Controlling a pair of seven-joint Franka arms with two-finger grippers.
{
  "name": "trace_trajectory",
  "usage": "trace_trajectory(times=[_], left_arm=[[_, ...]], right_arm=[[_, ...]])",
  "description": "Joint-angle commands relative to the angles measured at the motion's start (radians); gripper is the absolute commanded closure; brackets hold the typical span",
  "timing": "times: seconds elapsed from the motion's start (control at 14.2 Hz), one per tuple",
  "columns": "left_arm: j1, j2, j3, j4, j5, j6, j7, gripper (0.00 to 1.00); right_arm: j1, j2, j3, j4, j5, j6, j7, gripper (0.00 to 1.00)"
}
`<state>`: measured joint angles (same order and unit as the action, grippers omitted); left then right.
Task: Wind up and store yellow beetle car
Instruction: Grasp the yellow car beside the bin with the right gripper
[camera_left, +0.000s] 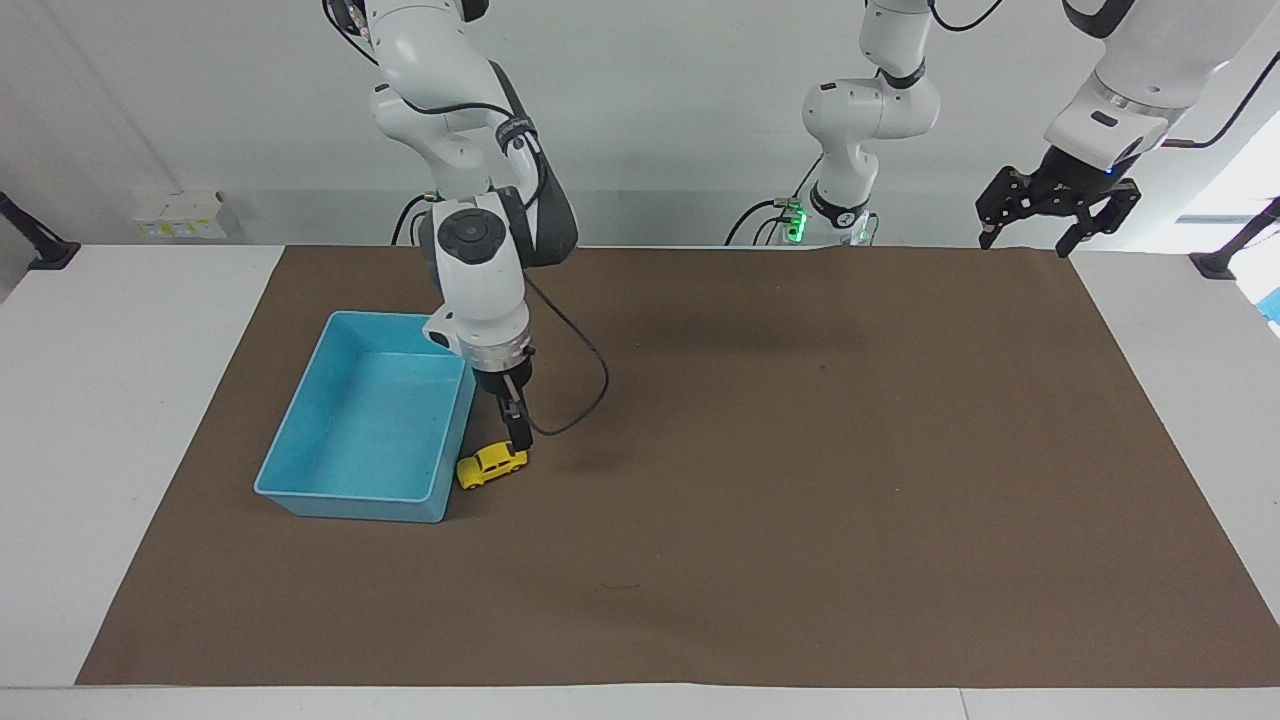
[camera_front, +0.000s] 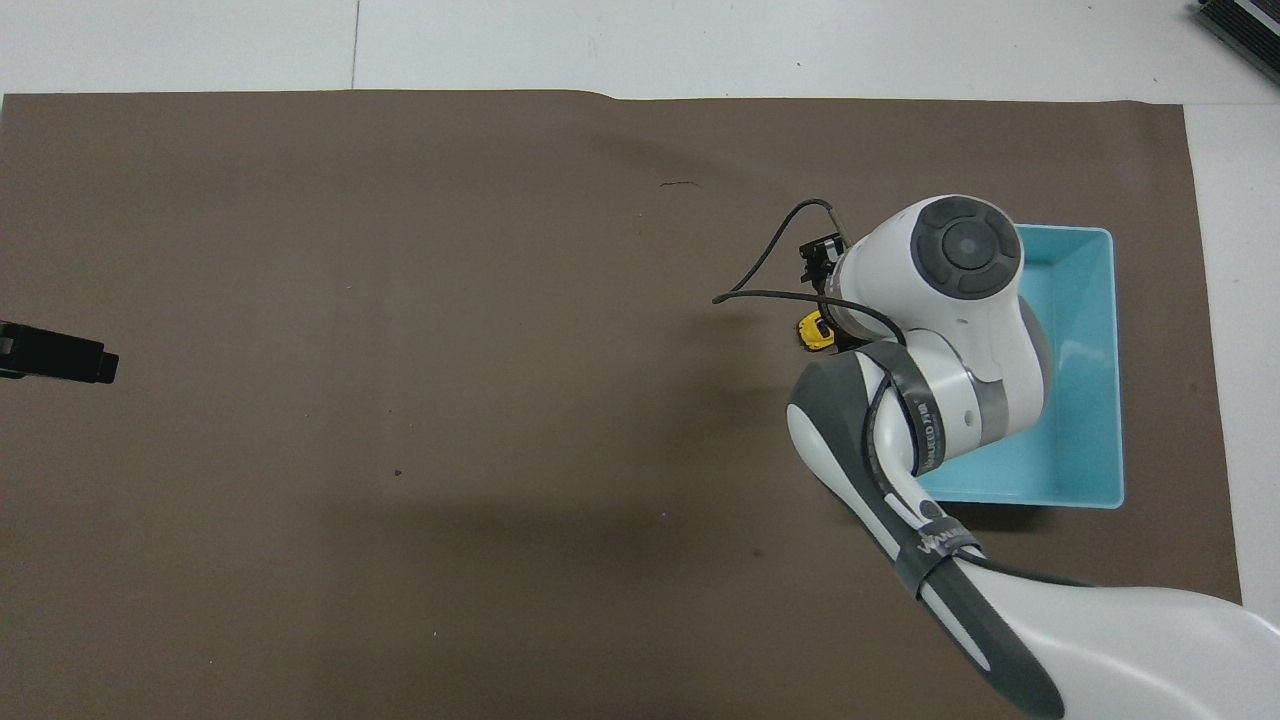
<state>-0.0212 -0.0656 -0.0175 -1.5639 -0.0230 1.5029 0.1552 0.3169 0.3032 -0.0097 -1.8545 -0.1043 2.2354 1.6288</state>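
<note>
The yellow beetle car (camera_left: 491, 464) rests on the brown mat, touching the corner of the blue bin (camera_left: 370, 430) that is farthest from the robots. My right gripper (camera_left: 518, 440) points straight down and is still coming down above the car, open, fingers seen edge-on. In the overhead view the right wrist covers most of the car (camera_front: 814, 331); only a yellow sliver shows. My left gripper (camera_left: 1052, 235) waits open, raised over the mat's edge by its own base.
The blue bin (camera_front: 1080, 330) has nothing in it and stands toward the right arm's end. The right arm's black cable (camera_left: 585, 385) loops out beside the wrist. Brown mat (camera_left: 800, 480) covers the white table.
</note>
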Motion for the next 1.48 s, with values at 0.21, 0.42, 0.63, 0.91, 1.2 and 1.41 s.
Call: trace_trajectory(times=[0.21, 0.42, 0.63, 0.91, 1.2, 1.41], left_arm=[[-0.002, 0.023, -0.013, 0.025, 0.003, -0.007, -0.104, 0.00], [-0.003, 0.021, -0.015, 0.022, 0.000, -0.007, -0.117, 0.00], [-0.003, 0.015, -0.015, 0.013, -0.009, -0.006, -0.121, 0.00], [-0.017, 0.020, -0.015, 0.024, 0.001, -0.016, -0.106, 0.00], [-0.016, 0.018, -0.018, 0.033, -0.009, -0.015, -0.108, 0.00], [-0.016, 0.016, -0.018, 0.025, -0.009, -0.012, -0.106, 0.00]], right_arm=[[-0.010, 0.054, -0.001, -0.052, -0.135, 0.079, 0.197, 0.00], [-0.013, 0.053, -0.001, -0.084, -0.196, 0.105, 0.198, 0.00], [-0.024, 0.051, -0.004, -0.101, -0.201, 0.141, 0.197, 0.00], [-0.038, 0.051, -0.003, -0.103, -0.207, 0.144, 0.189, 0.00], [-0.045, 0.051, -0.001, -0.106, -0.207, 0.147, 0.184, 0.01], [-0.044, 0.047, -0.001, -0.112, -0.207, 0.148, 0.145, 0.51]])
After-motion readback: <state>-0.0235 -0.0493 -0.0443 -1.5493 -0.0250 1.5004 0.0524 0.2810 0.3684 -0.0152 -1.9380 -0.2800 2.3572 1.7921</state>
